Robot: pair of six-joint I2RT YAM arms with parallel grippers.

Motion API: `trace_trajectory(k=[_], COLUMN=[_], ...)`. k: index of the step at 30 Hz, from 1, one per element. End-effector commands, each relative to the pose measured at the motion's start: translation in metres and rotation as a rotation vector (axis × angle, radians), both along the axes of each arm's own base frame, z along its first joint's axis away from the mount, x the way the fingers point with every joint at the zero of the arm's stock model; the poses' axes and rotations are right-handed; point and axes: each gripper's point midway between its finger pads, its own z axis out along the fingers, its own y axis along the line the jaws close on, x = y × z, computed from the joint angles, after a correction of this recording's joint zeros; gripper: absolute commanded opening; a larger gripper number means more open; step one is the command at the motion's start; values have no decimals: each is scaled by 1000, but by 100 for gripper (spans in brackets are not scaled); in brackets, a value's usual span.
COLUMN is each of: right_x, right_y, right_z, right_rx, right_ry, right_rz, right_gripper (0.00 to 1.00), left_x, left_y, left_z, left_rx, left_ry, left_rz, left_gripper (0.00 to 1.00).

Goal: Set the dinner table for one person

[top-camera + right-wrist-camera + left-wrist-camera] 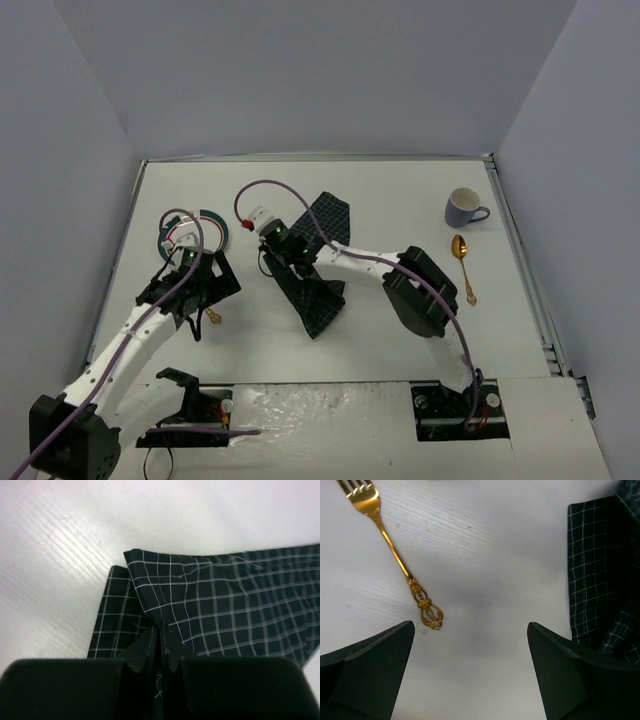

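Observation:
The dinner table (400,190) is a white tabletop. My right gripper (285,258) is shut on a fold of the dark checked cloth (322,295), which stretches from near the table's back toward the front. In the right wrist view the fingertips (150,647) pinch the cloth (225,600). My left gripper (205,300) is open and empty, above the table beside a gold fork (212,316). The left wrist view shows the fork (395,555) ahead of the left finger (370,670), with the cloth's edge (600,570) on the right. A gold spoon (461,265) lies at the right.
A grey-blue cup (465,206) stands at the back right, just behind the spoon. A white plate with a green rim (210,215) lies at the back left, partly hidden by my left arm. Grey walls enclose the table on three sides.

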Motion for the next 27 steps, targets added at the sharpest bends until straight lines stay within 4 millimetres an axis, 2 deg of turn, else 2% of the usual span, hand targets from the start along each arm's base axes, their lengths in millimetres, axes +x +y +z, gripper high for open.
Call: trace_trajectory(k=[1, 2, 5, 7, 9, 12, 14, 15, 17, 18, 19, 20, 21, 22, 23, 26, 27], right_x=[14, 10, 2, -1, -7, -24, -43, -53, -75, -85, -97, -107, -116, -126, -131, -137, -137], right_y=[-51, -64, -101, -131, -163, -220, -249, -259, -276, -284, -294, -301, -307, -314, -314, -310, -308], right_z=[136, 132, 137, 150, 149, 137, 121, 121, 95, 93, 75, 67, 62, 47, 44, 44, 48], right_rx=[292, 307, 397, 445, 472, 517, 560, 612, 632, 676, 647, 657, 681, 673, 690, 734, 736], right_ry=[-156, -140, -89, -108, -125, -147, -132, -122, -82, -74, -51, -35, -23, 8, 26, 63, 66], right_rz=[-240, -277, -321, -394, -490, -657, -746, -783, -848, -893, -925, -954, -982, -1023, -1029, -1027, -1020], right_gripper=[0, 0, 0, 0, 0, 0, 0, 1, 5, 6, 8, 12, 16, 25, 33, 55, 58], left_x=[41, 45, 60, 71, 81, 94, 101, 104, 110, 113, 117, 120, 122, 124, 126, 134, 135], left_y=[-25, -29, -44, -54, -65, -81, -90, -94, -100, -102, -104, -107, -110, -114, -116, -124, -127], left_z=[29, 29, 33, 40, 42, 35, 25, 17, 7, 0, -6, -10, -15, -23, -27, -33, -36], left_rx=[-45, -50, -73, -88, -101, -103, -98, -92, -84, -75, -74, -72, -71, -63, -59, -56, -59], left_ry=[-79, -74, -88, -110, -127, -113, -92, -73, -57, -40, -31, -24, -17, -1, 4, 9, 15], left_rz=[-94, -109, -155, -176, -201, -232, -246, -248, -248, -246, -242, -242, -244, -248, -251, -266, -273], left_gripper=[93, 93, 93, 93, 92, 92, 91, 91, 89, 89, 88, 87, 86, 85, 85, 83, 83])
